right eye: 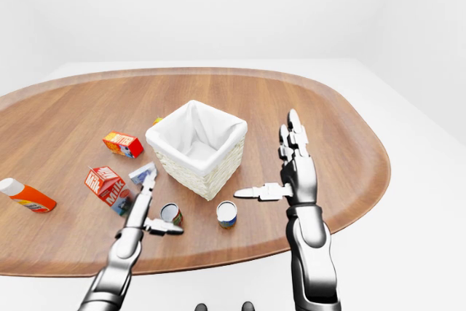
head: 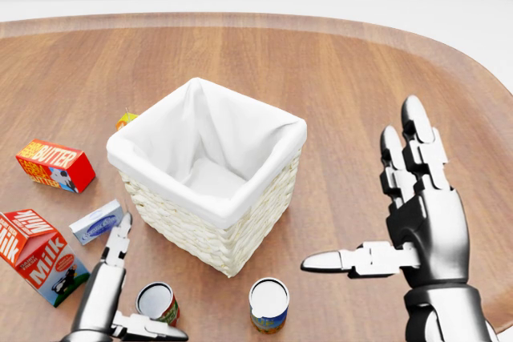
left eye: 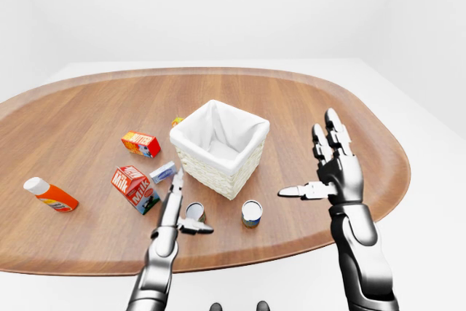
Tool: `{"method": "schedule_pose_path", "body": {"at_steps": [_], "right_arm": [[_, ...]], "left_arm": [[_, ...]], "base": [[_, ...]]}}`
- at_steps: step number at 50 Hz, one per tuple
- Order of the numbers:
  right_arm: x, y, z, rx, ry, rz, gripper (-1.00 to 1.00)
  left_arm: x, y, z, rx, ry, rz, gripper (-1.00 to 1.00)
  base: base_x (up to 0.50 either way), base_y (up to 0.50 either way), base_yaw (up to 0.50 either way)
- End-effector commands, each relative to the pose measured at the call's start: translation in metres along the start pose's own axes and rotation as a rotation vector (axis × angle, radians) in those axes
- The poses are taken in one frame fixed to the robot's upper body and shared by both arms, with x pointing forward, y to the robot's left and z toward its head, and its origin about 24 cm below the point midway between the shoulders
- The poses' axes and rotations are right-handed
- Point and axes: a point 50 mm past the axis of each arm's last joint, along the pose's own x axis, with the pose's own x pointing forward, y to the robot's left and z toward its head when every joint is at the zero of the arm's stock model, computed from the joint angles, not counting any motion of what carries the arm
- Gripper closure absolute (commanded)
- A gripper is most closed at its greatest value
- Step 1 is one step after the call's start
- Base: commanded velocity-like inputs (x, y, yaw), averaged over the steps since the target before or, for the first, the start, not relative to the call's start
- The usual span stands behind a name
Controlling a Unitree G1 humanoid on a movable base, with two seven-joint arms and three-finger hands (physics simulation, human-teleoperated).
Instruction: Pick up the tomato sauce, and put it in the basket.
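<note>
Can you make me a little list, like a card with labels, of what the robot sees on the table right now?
table: brown wooden table
basket: white-lined wicker basket, empty as far as shows
cans: two, below the basket in the head view; one with red label by the left hand, one with blue-yellow label
boxes: milk carton, butter box, small blue-white box
bottle: orange bottle, lying down
left hand: left hand, open, holding nothing
right hand: right hand, open, raised, holding nothing
</note>
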Motion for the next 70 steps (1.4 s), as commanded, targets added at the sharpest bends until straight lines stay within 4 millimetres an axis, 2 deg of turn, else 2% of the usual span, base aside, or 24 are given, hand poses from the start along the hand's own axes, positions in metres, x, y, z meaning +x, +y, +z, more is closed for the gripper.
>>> {"method": "schedule_pose_path", "body": {"at_steps": [1,45,70], "right_arm": [[0.000,0.000,0.000,0.000,0.002,0.001,-1.00],[0.000,0.000,-0.001,0.002,0.003,-0.001,-1.00],[-0.001,0.000,-0.003,0.002,0.014,0.000,-1.00]], "left_arm": [[0.002,-0.003,-0.005,0.006,0.024,-0.003,-0.96],[0.007,-0.003,-0.016,0.021,0.077,0.007,-0.97],[0.009,-0.001,-0.015,0.021,0.074,0.016,-0.96]], "base": [[0.00,0.00,0.00],[0.00,0.00,0.00],[0.00,0.00,0.00]]}}
